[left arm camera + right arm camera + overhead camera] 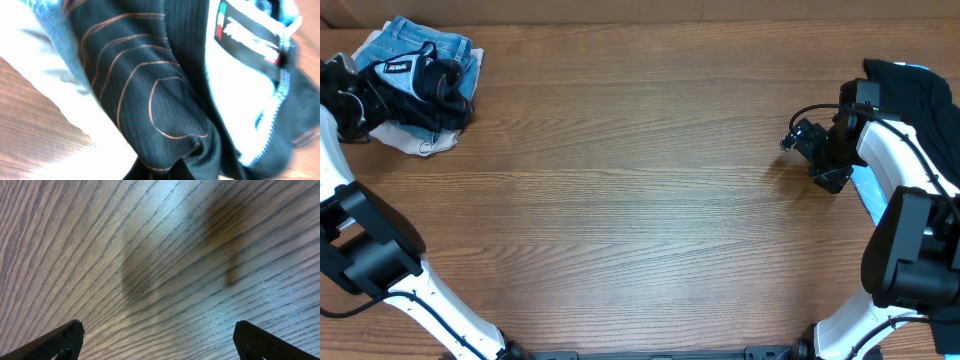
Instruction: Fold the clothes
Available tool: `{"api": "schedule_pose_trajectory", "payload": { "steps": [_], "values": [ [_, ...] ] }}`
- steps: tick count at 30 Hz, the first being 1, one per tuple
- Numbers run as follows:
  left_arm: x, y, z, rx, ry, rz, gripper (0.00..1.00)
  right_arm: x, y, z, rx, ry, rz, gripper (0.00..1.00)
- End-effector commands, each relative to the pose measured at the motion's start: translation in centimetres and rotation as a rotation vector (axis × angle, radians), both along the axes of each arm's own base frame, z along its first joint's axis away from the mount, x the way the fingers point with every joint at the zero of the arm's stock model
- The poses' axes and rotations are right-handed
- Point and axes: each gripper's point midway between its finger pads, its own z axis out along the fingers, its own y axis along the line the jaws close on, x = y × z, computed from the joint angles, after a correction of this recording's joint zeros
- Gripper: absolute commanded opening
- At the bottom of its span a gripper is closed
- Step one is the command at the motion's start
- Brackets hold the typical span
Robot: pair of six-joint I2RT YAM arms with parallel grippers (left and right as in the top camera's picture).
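Jersey location: black jersey with orange contour lines (425, 88) sits bunched in the clothes pile at the upper left of the overhead view, on top of blue denim jeans (420, 40) and a white cloth (405, 140). It is not yet spread on the counter (620, 210).
Left gripper: the left gripper (370, 98) is at the pile's edge. The left wrist view is filled with jersey fabric and a white label panel (240, 35), and the closed fingertips show at the bottom edge. It is clamped on the jersey.
Right gripper: the right gripper (157, 326) has its jaws spread wide and holds nothing. It hangs over bare wood at the right of the overhead view, well apart from the jersey.
Other garment: a plain black garment (910, 85) lies at the upper right, behind the right arm.
Risk 1: the jersey is tangled with the jeans and white cloth, so a pull toward centre could drag them along.
Risk 2: a grip on a bunched fold rather than a hem or shoulder would leave the jersey twisted, and any fold would be crooked.
Risk 3: a shallow pinch on slick sports fabric may slip mid-drag.
Risk 4: the right arm backing up could snag the plain black garment.
Risk 5: with the left camera view buried in cloth, judging the grasp point is poor.
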Motion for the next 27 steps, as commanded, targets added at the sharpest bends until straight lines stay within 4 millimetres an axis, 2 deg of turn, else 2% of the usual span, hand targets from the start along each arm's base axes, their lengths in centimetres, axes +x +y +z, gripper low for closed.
{"api": "schedule_pose_trajectory", "payload": {
  "steps": [1,8,9,11,12,13,17,22,27],
  "values": [
    [0.5,-1.3,2.5,-0.112,-0.017,0.067,0.04,0.1,-0.2,1.0,-0.016,-0.028,0.002,1.0],
    [-3.7,-3.6,0.4,-0.226,0.197,0.131,0.06,0.1,-0.2,1.0,-0.016,-0.028,0.002,1.0],
    [-4.1,-3.8,0.2,-0.235,0.216,0.133,0.11,0.1,-0.2,1.0,-0.016,-0.028,0.002,1.0],
    [-4.8,-4.2,0.0,-0.25,0.247,0.135,0.28,0.1,-0.2,1.0,-0.016,-0.028,0.002,1.0],
    [-5.2,-4.5,0.0,-0.263,0.264,0.136,0.54,0.1,-0.2,1.0,-0.016,-0.028,0.002,1.0],
    [-5.3,-4.8,0.0,-0.277,0.27,0.133,0.6,0.1,-0.2,1.0,-0.016,-0.028,0.002,1.0],
    [-5.3,-5.4,0.2,-0.314,0.266,0.126,0.65,0.1,-0.2,1.0,-0.015,-0.028,0.002,1.0],
    [-2.9,-5.4,1.6,-0.333,0.138,0.078,0.63,0.1,-0.2,1.0,-0.016,-0.028,0.002,1.0],
    [0.2,-3.0,4.0,-0.207,-0.021,0.06,0.61,0.1,-0.2,1.0,-0.016,-0.028,0.002,1.0]
  ]
}}
